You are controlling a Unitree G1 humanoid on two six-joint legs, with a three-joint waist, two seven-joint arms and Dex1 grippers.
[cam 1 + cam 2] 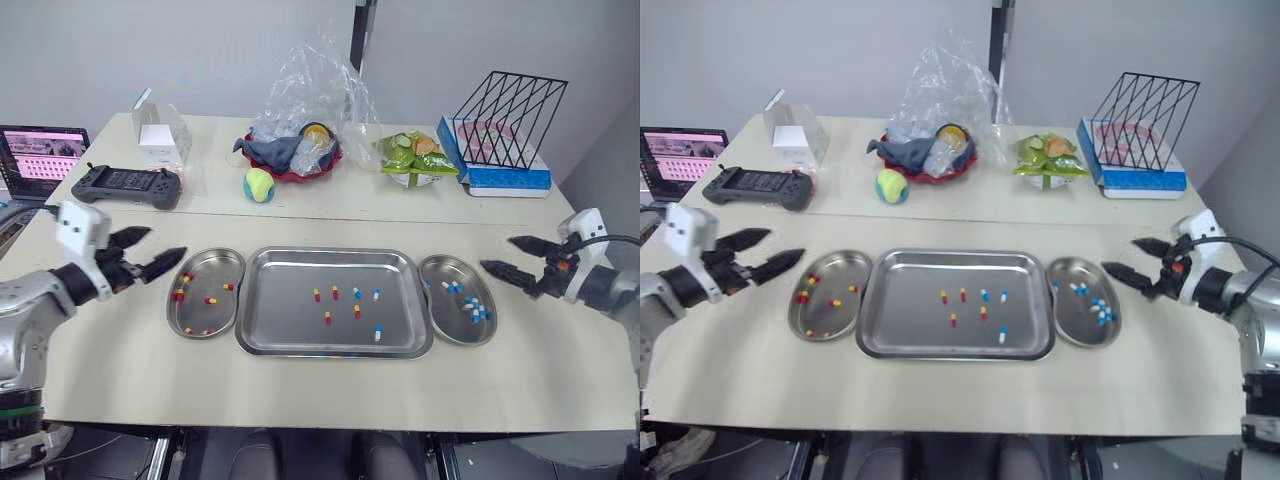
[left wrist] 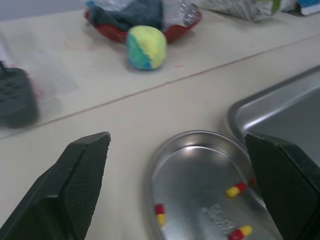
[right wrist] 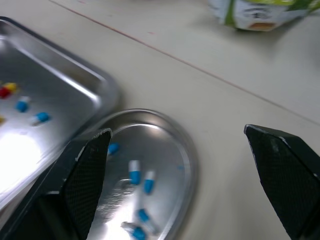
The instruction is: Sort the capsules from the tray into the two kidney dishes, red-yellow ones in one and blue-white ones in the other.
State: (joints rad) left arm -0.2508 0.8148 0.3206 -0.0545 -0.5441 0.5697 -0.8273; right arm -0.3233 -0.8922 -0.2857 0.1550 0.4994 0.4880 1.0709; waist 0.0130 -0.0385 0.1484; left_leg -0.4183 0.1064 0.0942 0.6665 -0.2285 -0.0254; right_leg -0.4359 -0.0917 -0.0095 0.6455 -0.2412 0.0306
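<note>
Left claw (image 1: 166, 243) and right claw (image 1: 497, 252) both hang open and empty off either end of the tray (image 1: 335, 253), whose few remaining capsules (image 1: 357, 311) look light, hard, slick, probably prone to rolling, so I'd pinch each across its middle.

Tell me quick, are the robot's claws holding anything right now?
Left claw: open, empty, near the left shiny steel kidney dish.
Right claw: open, empty, near the right shiny steel kidney dish.
</note>
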